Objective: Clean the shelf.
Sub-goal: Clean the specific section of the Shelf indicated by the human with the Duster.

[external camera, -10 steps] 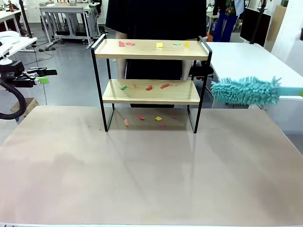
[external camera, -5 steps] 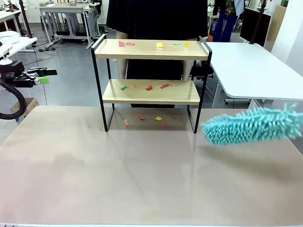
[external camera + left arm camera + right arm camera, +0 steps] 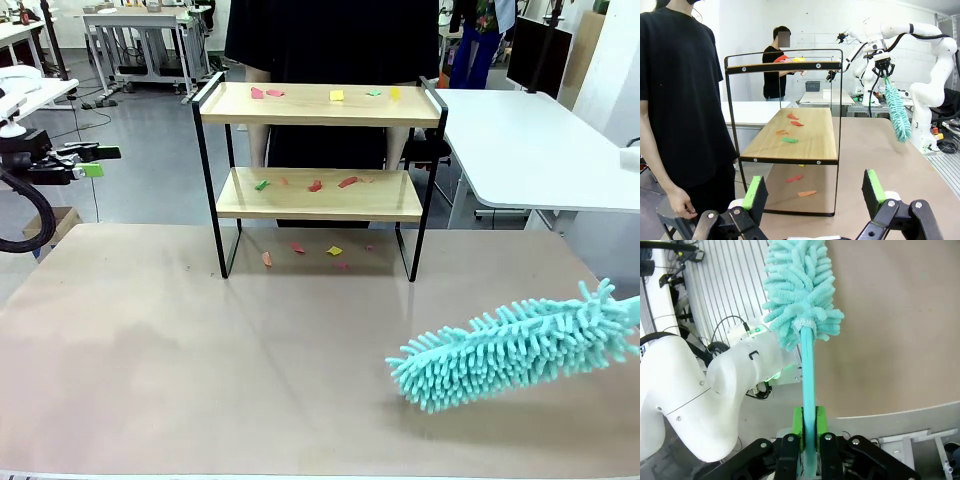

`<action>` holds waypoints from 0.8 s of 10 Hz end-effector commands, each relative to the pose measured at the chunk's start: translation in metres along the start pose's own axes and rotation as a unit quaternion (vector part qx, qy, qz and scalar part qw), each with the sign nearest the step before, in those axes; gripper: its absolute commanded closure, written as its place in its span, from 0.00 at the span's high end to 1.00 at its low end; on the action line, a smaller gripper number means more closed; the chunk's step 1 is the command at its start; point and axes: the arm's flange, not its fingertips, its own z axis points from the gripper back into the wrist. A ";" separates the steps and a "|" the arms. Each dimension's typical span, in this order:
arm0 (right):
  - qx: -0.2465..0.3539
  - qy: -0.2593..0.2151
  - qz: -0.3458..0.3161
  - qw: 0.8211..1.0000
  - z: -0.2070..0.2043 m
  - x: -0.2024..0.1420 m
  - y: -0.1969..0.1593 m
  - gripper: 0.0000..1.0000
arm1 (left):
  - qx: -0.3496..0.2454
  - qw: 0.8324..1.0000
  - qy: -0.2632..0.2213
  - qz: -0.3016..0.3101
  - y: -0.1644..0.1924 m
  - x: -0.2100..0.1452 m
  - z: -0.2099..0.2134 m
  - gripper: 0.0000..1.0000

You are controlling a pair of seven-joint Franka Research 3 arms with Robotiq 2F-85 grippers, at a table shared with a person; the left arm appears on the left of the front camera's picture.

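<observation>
The shelf (image 3: 300,105) stands at the far middle of the table, two wooden boards in a black frame. Coloured paper scraps lie on its top board (image 3: 337,96), on its lower board (image 3: 316,185) and on the table beneath (image 3: 334,251). A teal fluffy duster (image 3: 515,350) hangs low over the table's front right. My right gripper (image 3: 808,427) is shut on the duster's handle (image 3: 807,375), below the head (image 3: 797,290). My left gripper (image 3: 98,160) waits open off the table's far left, its jaws (image 3: 814,192) facing the shelf (image 3: 810,140) end-on.
A person in black (image 3: 330,40) stands just behind the shelf, and appears close beside it in the left wrist view (image 3: 680,100). A white table (image 3: 530,140) lies at the back right. The tan tabletop (image 3: 200,360) is bare in front of the shelf.
The duster has swung down from beside the shelf's lower board, at the right, to low over the front right of the table. The left arm has stayed still.
</observation>
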 end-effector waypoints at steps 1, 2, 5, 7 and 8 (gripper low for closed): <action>0.006 -0.017 0.007 1.000 -0.003 0.005 -0.001 0.13 | 0.000 1.000 0.004 -0.007 -0.002 0.002 0.001 1.00; 0.000 0.000 0.000 1.000 0.000 0.000 0.000 0.13 | 0.000 1.000 0.004 -0.007 -0.002 0.002 0.001 1.00; 0.000 0.000 0.000 1.000 0.000 0.000 0.000 0.13 | 0.000 1.000 0.004 -0.007 -0.002 0.002 0.001 1.00; 0.000 0.000 0.000 1.000 0.000 0.000 0.000 0.13 | 0.000 1.000 0.004 -0.007 -0.002 0.002 0.001 1.00; 0.000 0.000 0.000 1.000 0.000 0.000 0.000 0.13 | 0.000 1.000 0.004 -0.007 -0.002 0.002 0.001 1.00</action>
